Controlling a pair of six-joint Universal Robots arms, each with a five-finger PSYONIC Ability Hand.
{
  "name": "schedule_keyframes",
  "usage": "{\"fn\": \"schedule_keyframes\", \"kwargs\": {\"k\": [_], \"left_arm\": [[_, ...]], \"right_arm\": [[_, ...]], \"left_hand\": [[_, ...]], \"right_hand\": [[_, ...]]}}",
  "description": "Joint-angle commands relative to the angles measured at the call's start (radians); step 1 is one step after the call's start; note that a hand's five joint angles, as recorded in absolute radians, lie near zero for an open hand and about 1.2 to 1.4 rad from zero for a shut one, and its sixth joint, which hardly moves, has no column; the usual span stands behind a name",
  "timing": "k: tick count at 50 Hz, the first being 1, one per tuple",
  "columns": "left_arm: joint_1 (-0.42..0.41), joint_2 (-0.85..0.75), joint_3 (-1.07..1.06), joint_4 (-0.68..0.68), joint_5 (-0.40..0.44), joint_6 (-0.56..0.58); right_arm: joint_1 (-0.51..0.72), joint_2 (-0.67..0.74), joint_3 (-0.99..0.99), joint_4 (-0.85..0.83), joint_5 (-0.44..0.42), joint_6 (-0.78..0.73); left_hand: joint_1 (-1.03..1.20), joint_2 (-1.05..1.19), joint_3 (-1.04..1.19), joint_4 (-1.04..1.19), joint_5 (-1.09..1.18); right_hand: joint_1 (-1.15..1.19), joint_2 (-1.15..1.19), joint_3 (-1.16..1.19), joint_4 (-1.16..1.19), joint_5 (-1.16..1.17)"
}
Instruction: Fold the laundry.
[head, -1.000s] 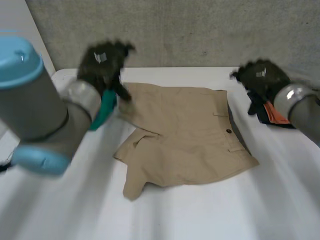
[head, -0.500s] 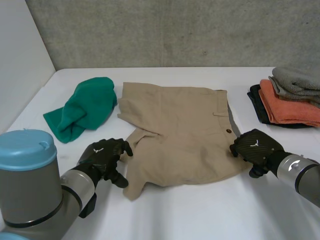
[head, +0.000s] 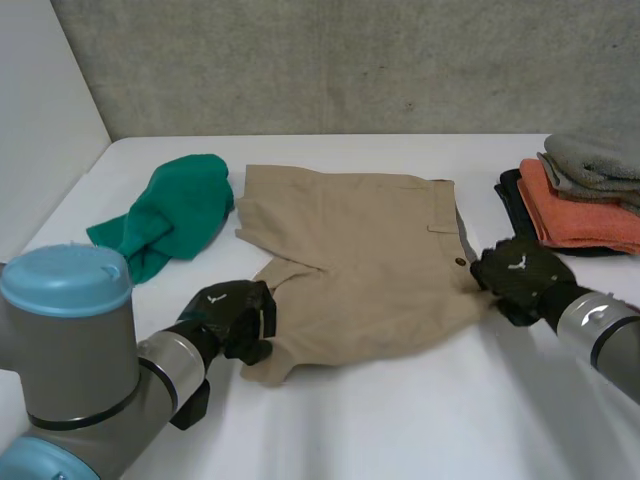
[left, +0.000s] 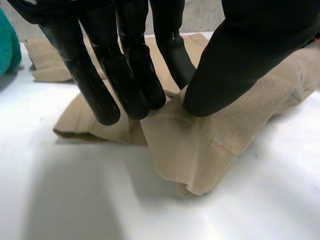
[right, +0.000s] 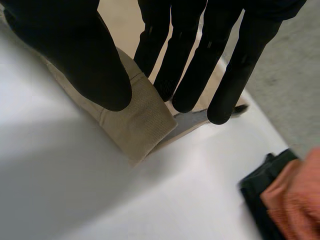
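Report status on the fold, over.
Left robot hand pinching tan fabric shorts at a leg hem corner. Right robot hand pinching the waistband corner. Crumpled green cloth and folded cloth stack sit apart from shorts.

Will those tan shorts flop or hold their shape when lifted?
Probably flop: the tan shorts crumple where the left robot hand pinches them. Likely light, being thin cloth. The ribbed weave pinched by the right robot hand should grip, not slip.
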Motion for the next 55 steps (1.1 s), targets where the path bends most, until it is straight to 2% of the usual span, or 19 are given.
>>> {"fn": "schedule_keyframes", "kwargs": {"k": [1, 5, 6, 10, 13, 16, 19, 24, 27, 30, 31, 32, 36, 41, 46, 50, 55], "left_arm": [[0.001, 0.141, 0.034, -0.175, -0.006, 0.083], [-0.007, 0.217, 0.029, -0.33, -0.005, 0.232], [-0.014, 0.236, 0.028, -0.365, -0.005, 0.266], [-0.082, 0.327, 0.014, -0.517, -0.008, 0.43], [-0.146, 0.39, 0.016, -0.595, -0.008, 0.513], [-0.18, 0.419, 0.019, -0.6, -0.017, 0.55], [-0.18, 0.408, 0.029, -0.588, -0.032, 0.556], [-0.18, 0.233, 0.107, -0.469, -0.101, 0.567], [-0.177, 0.133, 0.176, -0.395, -0.117, 0.587], [-0.139, 0.001, 0.298, -0.28, -0.126, 0.627], [-0.104, -0.066, 0.371, -0.223, -0.127, 0.653], [-0.088, -0.1, 0.408, -0.199, -0.127, 0.669], [-0.03, -0.266, 0.604, -0.073, -0.126, 0.762], [-0.011, -0.438, 0.813, 0.081, -0.108, 0.841], [0.024, -0.636, 0.988, 0.208, -0.026, 0.852], [0.033, -0.765, 1.119, 0.251, 0.024, 0.852], [0.062, -0.892, 1.299, 0.282, 0.024, 0.852]], "right_arm": [[-0.003, -0.143, -0.013, 0.168, 0.007, 0.025], [-0.035, -0.237, -0.045, 0.421, 0.014, -0.063], [-0.068, -0.27, -0.053, 0.531, 0.014, -0.121], [-0.145, -0.356, -0.059, 0.789, 0.018, -0.286], [-0.168, -0.395, -0.059, 0.903, 0.008, -0.389], [-0.17, -0.418, -0.068, 0.959, -0.001, -0.437], [-0.164, -0.407, -0.073, 0.924, -0.004, -0.4], [-0.109, -0.321, -0.111, 0.767, 0.004, -0.279], [-0.009, -0.193, -0.195, 0.643, 0.043, -0.154], [0.066, -0.094, -0.283, 0.543, 0.126, -0.039], [0.082, -0.074, -0.304, 0.523, 0.154, -0.019], [0.103, -0.041, -0.344, 0.478, 0.206, 0.001], [0.146, 0.069, -0.439, 0.34, 0.31, 0.008], [0.188, 0.202, -0.545, 0.18, 0.386, 0.015], [0.203, 0.346, -0.652, 0.039, 0.427, 0.009], [0.218, 0.462, -0.747, -0.07, 0.456, 0.006], [0.229, 0.607, -0.884, -0.176, 0.498, 0.002]], "left_hand": [[0.248, 0.204, 0.208, 0.201, 0.218], [0.248, 0.204, 0.208, 0.201, 0.218], [0.248, 0.204, 0.208, 0.201, 0.218], [0.248, 0.204, 0.208, 0.201, 0.218], [0.248, 0.204, 0.208, 0.201, 0.218], [0.248, 0.204, 0.208, 0.201, 0.218], [0.248, 0.204, 0.208, 0.201, 0.218], [0.248, 0.204, 0.208, 0.201, 0.218], [0.248, 0.204, 0.208, 0.201, 0.218], [0.248, 0.204, 0.208, 0.201, 0.218], [0.248, 0.204, 0.208, 0.201, 0.218], [0.248, 0.204, 0.208, 0.201, 0.218], [0.248, 0.204, 0.208, 0.201, 0.218], [0.248, 0.204, 0.208, 0.201, 0.218], [0.248, 0.204, 0.208, 0.201, 0.218], [0.248, 0.204, 0.208, 0.201, 0.218], [0.248, 0.204, 0.208, 0.201, 0.218]], "right_hand": [[0.364, 0.231, 0.212, 0.202, 0.27], [0.364, 0.231, 0.212, 0.202, 0.27], [0.364, 0.231, 0.212, 0.202, 0.27], [0.364, 0.231, 0.212, 0.202, 0.27], [0.364, 0.231, 0.212, 0.202, 0.27], [0.364, 0.231, 0.212, 0.202, 0.27], [0.364, 0.231, 0.212, 0.202, 0.27], [0.364, 0.231, 0.212, 0.202, 0.27], [0.364, 0.231, 0.212, 0.202, 0.27], [0.364, 0.231, 0.212, 0.202, 0.27], [0.364, 0.231, 0.212, 0.202, 0.27], [0.364, 0.231, 0.212, 0.202, 0.27], [0.364, 0.231, 0.212, 0.202, 0.27], [0.364, 0.231, 0.212, 0.202, 0.27], [0.364, 0.231, 0.212, 0.202, 0.27], [0.364, 0.231, 0.212, 0.202, 0.27], [0.364, 0.231, 0.212, 0.202, 0.27]]}}
